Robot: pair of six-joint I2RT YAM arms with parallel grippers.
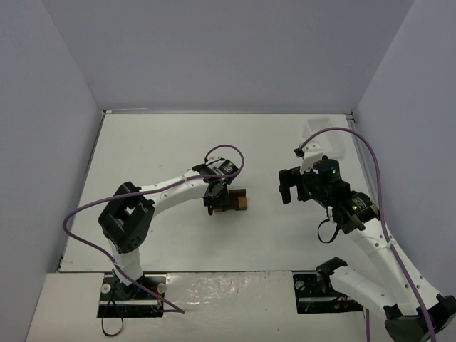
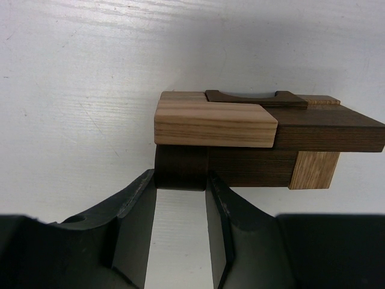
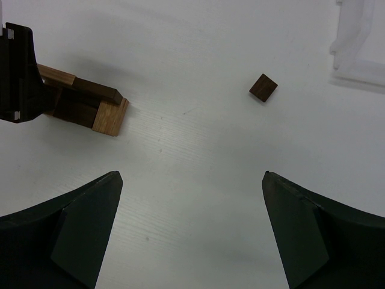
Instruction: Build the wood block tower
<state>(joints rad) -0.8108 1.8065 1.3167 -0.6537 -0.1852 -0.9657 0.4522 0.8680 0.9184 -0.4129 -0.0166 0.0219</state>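
The wood block tower (image 2: 240,129) is a low stack of dark brown and light tan blocks lying on the white table (image 1: 171,235), also seen in the top view as the tower (image 1: 236,201) and in the right wrist view as the tower (image 3: 90,105). My left gripper (image 2: 180,179) is shut on the end of the lowest dark brown block (image 2: 180,168); from above the left gripper (image 1: 214,203) sits at the stack's left side. My right gripper (image 1: 288,185) hovers to the right of the stack, and in the right wrist view this gripper (image 3: 192,176) is open and empty. A loose small dark cube (image 3: 263,88) lies on the table beyond its fingers.
A white rectangular tray (image 1: 324,135) stands at the back right, its corner showing as the tray (image 3: 361,48) in the right wrist view. The left arm's black gripper body (image 3: 21,72) covers the stack's left end in that view. Grey walls enclose the table.
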